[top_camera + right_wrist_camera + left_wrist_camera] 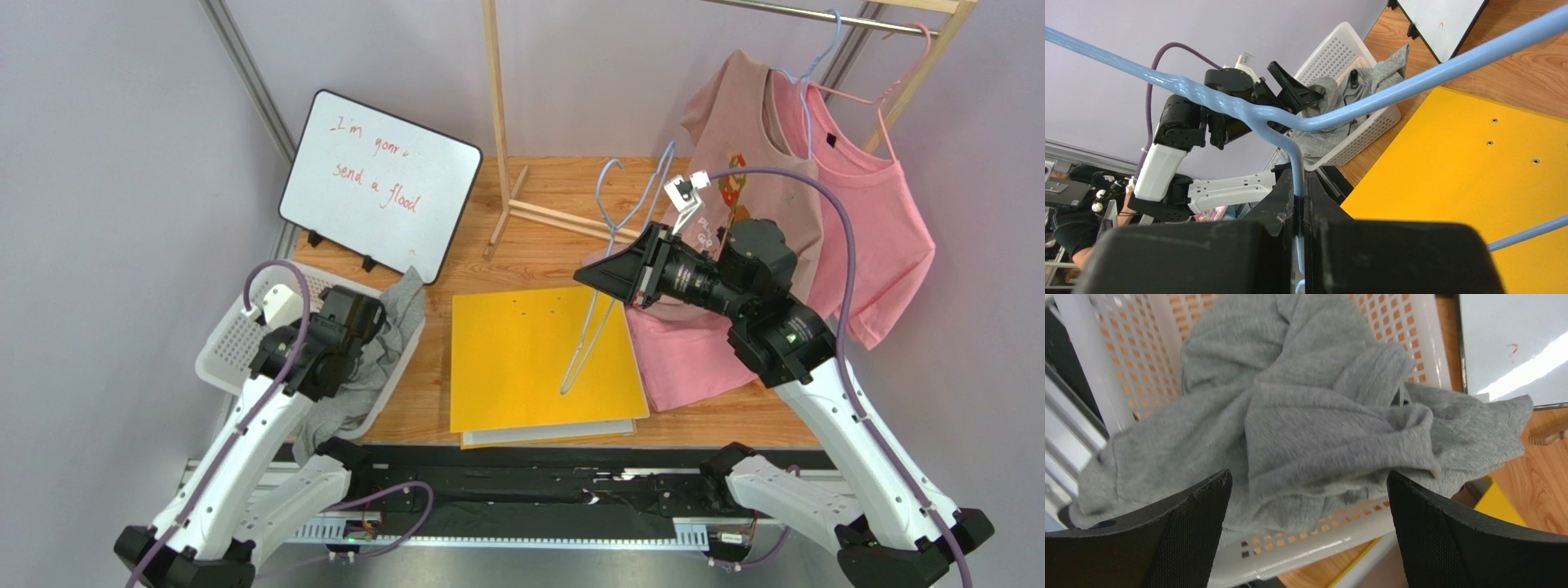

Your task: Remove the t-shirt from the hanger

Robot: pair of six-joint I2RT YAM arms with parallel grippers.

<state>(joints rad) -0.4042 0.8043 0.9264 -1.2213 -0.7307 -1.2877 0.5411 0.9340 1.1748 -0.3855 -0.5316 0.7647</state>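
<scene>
Wooden desk [552,184]: left tool [1308,481], parted, above grey t-shirt [1309,416] at 9 o'clock; right tool [1300,187] clamped on blue hanger [1389,95].

The wooden desk [515,263] carries a yellow board [528,355] at centre, a white basket [221,355] at 9 o'clock, a whiteboard [378,178] at 11 o'clock.
</scene>
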